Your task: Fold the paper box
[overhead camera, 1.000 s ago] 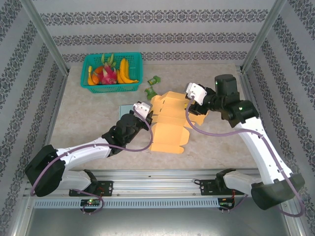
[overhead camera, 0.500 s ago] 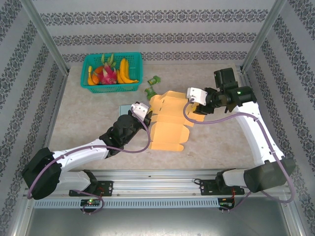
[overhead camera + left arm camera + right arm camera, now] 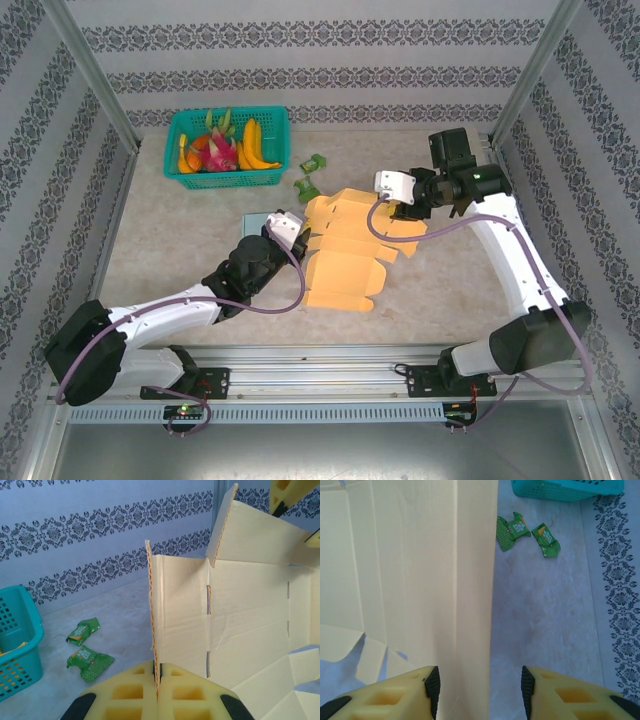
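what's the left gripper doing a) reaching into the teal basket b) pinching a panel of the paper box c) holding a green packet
b: in the left wrist view the left gripper is shut on the thin edge of an upright panel of the paper box.

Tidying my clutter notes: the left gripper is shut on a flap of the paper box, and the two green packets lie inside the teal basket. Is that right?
Not quite. The left gripper is shut on a flap of the paper box, but the two green packets lie on the table, outside the teal basket. The left wrist view shows it.
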Robot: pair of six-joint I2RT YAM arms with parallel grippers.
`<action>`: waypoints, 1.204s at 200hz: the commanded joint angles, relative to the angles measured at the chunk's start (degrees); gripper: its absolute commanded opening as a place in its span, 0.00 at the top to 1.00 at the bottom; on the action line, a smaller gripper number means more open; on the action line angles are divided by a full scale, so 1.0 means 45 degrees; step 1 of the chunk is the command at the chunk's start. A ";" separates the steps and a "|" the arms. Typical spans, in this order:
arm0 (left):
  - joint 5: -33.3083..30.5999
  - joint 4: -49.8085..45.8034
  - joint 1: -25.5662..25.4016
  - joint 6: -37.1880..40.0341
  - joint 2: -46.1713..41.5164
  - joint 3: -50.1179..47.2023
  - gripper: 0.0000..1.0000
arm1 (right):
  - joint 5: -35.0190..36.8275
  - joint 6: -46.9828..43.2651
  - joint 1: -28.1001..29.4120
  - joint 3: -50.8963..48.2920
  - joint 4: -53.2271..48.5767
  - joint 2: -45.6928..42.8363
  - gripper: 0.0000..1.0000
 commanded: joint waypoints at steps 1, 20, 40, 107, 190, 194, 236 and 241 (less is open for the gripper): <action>0.0255 0.0829 0.0120 0.0138 -0.0129 -0.0117 1.00 | -0.0202 -0.0344 -0.0151 0.0469 -0.0546 0.0333 0.53; 0.0301 0.0868 0.0120 0.0156 -0.0138 -0.0096 1.00 | -0.0340 -0.0397 -0.0186 0.0605 -0.0836 0.0534 0.55; 0.0318 0.0855 0.0120 0.0137 -0.0138 -0.0069 1.00 | -0.0674 -0.0421 -0.0304 0.0765 -0.1092 0.0651 0.62; 0.0384 0.0972 0.0120 -0.0018 -0.0196 -0.0045 1.00 | -0.1146 -0.0499 -0.0385 0.0740 -0.1556 0.0724 0.78; 0.0473 0.1065 0.0120 -0.0247 -0.0451 -0.0145 1.00 | -0.1180 -0.0479 -0.0345 0.0482 -0.1682 0.0645 0.94; 0.0492 0.1052 0.0110 -0.0261 -0.0451 -0.0133 1.00 | -0.1164 -0.0479 -0.0335 0.0466 -0.1701 0.0611 0.98; -0.0042 0.0346 0.0120 -0.0873 -0.0431 0.0052 0.91 | -0.0498 -0.0207 -0.0210 0.0557 -0.1603 0.0452 1.00; -0.0206 0.0124 0.0129 -0.0997 -0.0431 0.0107 0.86 | -0.0260 -0.0138 -0.0167 0.0563 -0.1515 0.0407 1.00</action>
